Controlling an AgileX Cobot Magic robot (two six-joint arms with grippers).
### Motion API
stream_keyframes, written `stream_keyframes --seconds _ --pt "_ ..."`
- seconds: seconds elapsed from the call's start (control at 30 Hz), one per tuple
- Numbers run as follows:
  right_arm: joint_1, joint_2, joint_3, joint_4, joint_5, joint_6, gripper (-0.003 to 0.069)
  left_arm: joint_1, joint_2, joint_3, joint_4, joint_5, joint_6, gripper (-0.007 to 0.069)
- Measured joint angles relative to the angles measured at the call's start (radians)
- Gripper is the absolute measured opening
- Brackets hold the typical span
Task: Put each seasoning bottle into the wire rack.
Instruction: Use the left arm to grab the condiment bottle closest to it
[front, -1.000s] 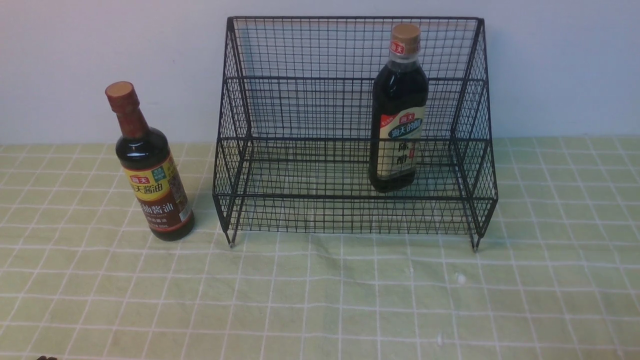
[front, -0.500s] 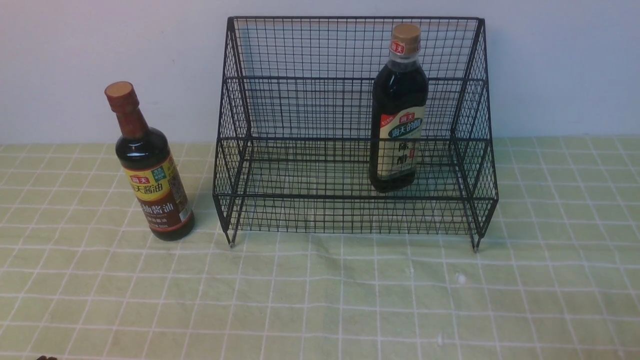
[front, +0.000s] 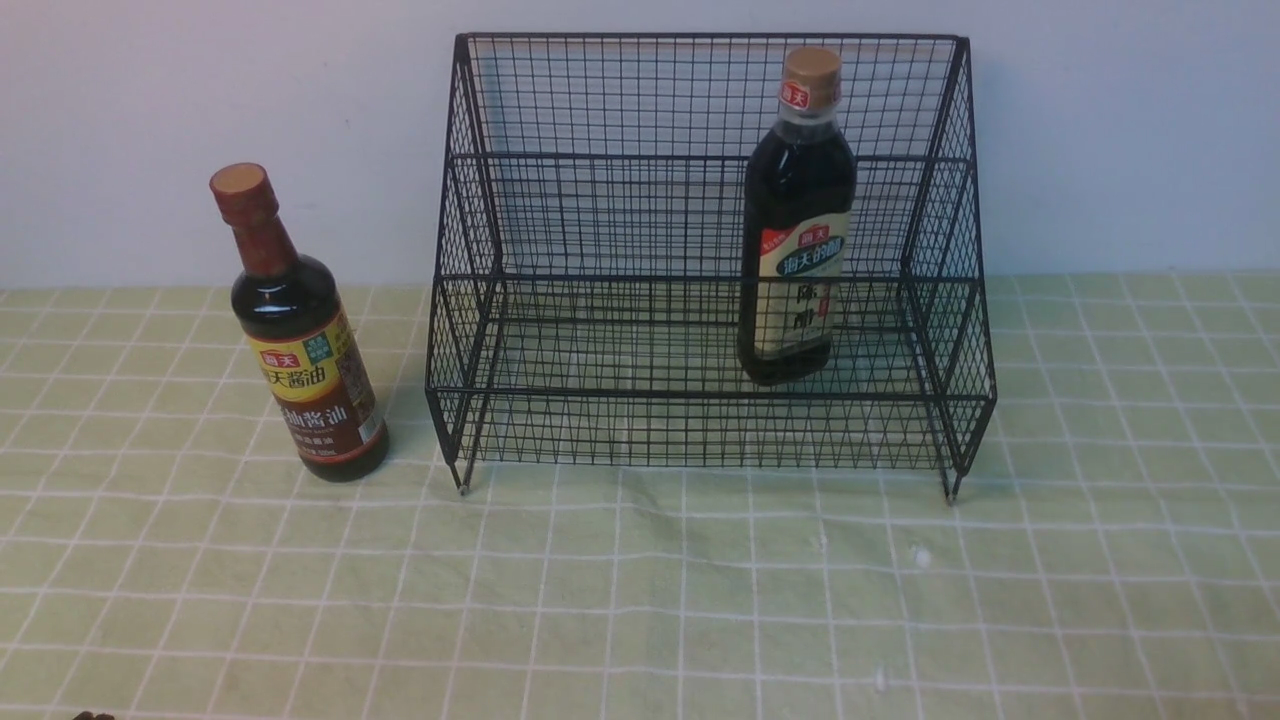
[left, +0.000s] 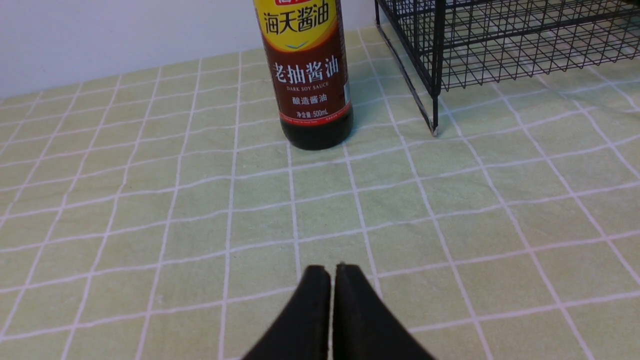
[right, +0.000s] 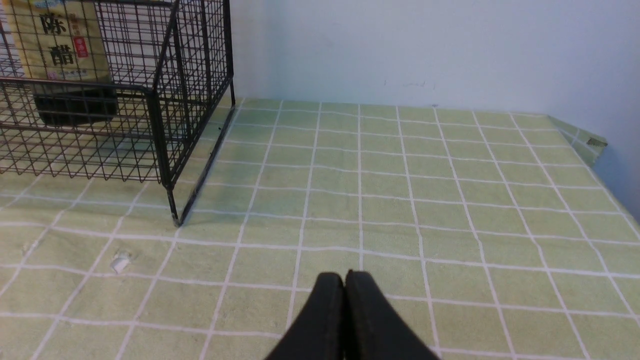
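Red-capped soy bottle (left: 310, 90) stands upright beside the wire rack (left: 438, 50), well ahead of the closed, empty left end effector (left: 332, 268).

The black wire-mesh stepped rack (front: 468, 300) stands on the green checked tablecloth (front: 640, 600), at the far side, with its back close to the pale wall (front: 200, 100). Inside the rack, the tall dark-liquid bottle with tan cap (front: 797, 250) stands upright on the lower shelf, toward the right end. The long-necked dark-liquid bottle with red-brown cap (front: 310, 370) stands on the cloth outside the rack, to the left of it, near its front left leg and not touching it. The left gripper (left: 332, 270) is on the near side of this bottle, well apart from it. The right gripper (right: 345, 277) is before the rack's right end, also well apart.
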Motion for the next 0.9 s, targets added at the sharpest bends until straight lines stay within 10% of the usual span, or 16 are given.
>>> stream_keyframes --seconds 0.3,0.67,0.9 --pt "0.0 0.0 0.0 0.0 0.0 0.0 -0.0014 0.0 0.0 0.001 -0.043 -0.07 -0.013 -0.0006" --pt "0.0 0.0 0.0 0.0 0.0 0.0 -0.0014 0.0 0.004 -0.006 -0.305 -0.728 -0.083 -0.0006" --pt "0.0 0.0 0.0 0.0 0.0 0.0 -0.0014 0.0 0.265 -0.204 -0.206 -0.66 -0.085 0.0028"
